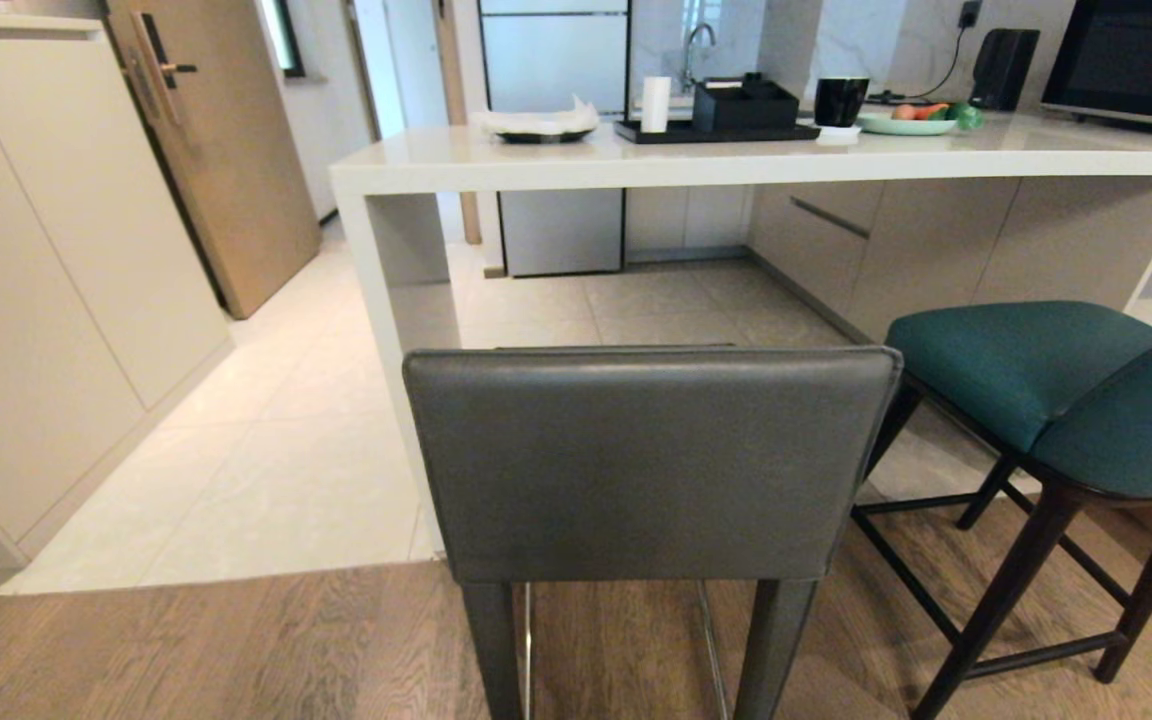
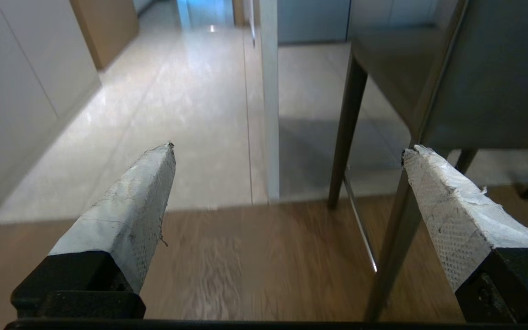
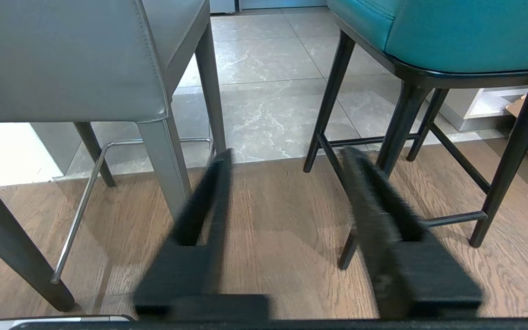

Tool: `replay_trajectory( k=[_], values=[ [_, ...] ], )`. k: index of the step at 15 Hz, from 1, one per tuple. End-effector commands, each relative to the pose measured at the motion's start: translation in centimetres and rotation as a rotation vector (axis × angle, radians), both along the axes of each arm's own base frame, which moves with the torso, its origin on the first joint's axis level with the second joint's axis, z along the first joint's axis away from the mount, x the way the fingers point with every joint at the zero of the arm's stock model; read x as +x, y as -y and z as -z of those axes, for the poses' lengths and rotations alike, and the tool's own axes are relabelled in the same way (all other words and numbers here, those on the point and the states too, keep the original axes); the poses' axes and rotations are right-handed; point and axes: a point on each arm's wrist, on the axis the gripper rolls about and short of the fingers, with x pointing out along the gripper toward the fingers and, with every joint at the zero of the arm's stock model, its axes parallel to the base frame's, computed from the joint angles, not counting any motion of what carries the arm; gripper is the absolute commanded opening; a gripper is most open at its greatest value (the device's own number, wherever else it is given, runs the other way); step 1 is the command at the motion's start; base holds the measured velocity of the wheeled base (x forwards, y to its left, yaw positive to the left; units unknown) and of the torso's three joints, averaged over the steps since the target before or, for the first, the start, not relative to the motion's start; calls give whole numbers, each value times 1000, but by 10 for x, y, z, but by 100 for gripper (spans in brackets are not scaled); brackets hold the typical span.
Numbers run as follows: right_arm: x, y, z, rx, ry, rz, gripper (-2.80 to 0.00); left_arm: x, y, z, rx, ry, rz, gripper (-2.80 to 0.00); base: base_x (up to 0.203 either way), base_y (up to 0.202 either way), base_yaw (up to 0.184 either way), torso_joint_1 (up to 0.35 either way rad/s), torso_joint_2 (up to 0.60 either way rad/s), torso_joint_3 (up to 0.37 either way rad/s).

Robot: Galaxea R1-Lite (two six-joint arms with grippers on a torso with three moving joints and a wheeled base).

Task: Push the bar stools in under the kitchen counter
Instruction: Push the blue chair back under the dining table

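So the grey stool is parked right in front with its back toward the robot, still on the near side of the kitchen counter, and the teal stool just to its right sticks out too, so I'd say nothing's been pushed yet. The left gripper hangs low with its jaws spread wide and holding nothing; the right gripper, low between the two stools, is empty with a moderate gap, fingers blurred. Next up is probably getting contact on the grey backrest and shoving it straight toward the far side, keeping clear of the counter's white end panel on the left.
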Motion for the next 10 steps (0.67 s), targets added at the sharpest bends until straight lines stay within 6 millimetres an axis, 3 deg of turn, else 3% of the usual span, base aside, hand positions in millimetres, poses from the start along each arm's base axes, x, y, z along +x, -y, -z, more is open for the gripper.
replay_trajectory(
  k=[1,10],
  values=[
    [0,0,0,1,-2,-1,-280,1,0,10,-16,-77,-1,0,0,0,0,0,0,0],
    [0,0,0,29,-2,2,-280,0,0,9,-33,-109,-5,0,0,0,0,0,0,0]
  ],
)
